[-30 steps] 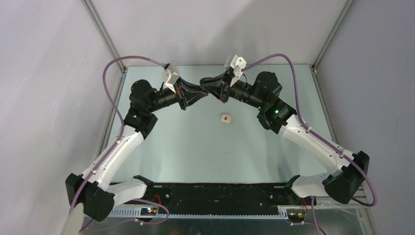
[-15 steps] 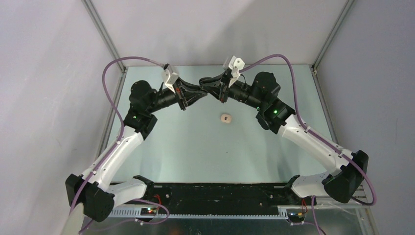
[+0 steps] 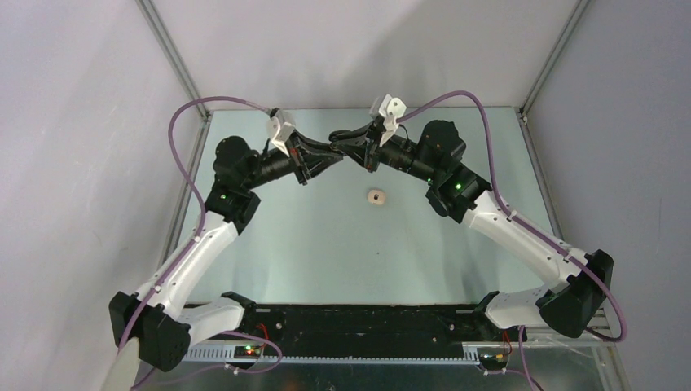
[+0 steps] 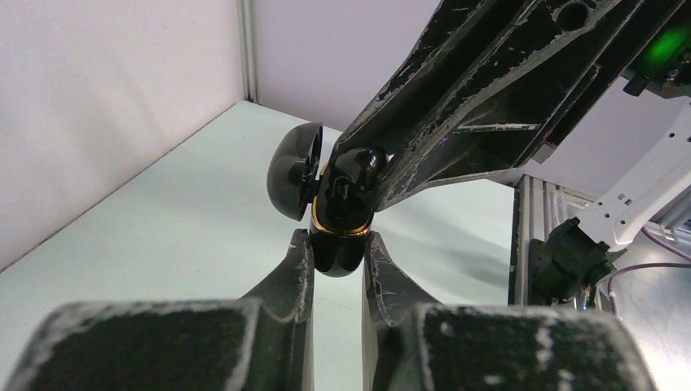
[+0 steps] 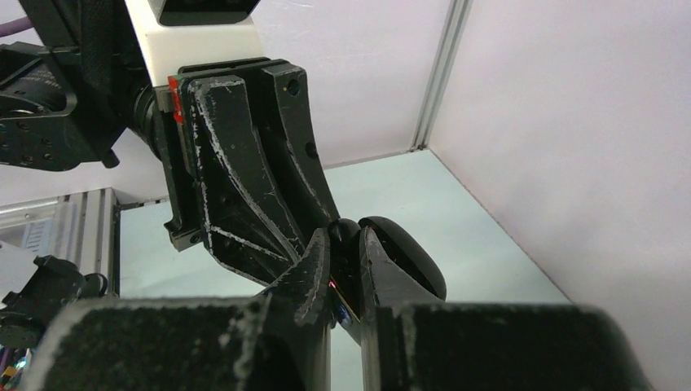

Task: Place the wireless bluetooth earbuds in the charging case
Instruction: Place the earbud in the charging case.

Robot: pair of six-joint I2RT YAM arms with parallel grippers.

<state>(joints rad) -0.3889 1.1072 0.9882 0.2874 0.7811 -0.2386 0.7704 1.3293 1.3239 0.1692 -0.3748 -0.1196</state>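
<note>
My left gripper (image 4: 336, 240) is shut on a black charging case (image 4: 338, 252) with a gold rim, held in the air with its lid (image 4: 293, 175) open. My right gripper (image 5: 344, 236) is shut on a black earbud (image 4: 356, 165) and holds it in the case's mouth. In the right wrist view the earbud (image 5: 345, 244) shows between my fingers, with the lid (image 5: 411, 259) just right of them. In the top view both grippers, left (image 3: 326, 153) and right (image 3: 341, 140), meet at the far middle of the table.
A small cream-white rounded piece (image 3: 375, 196) with a dark spot lies on the table nearer than the grippers; I cannot tell whether it is an earbud or a case. Grey walls enclose the pale green table (image 3: 326, 244) at the back and sides.
Both grippers have barely moved while staying together. The left arm's elbow has barely moved. The cream-white piece has not moved.
</note>
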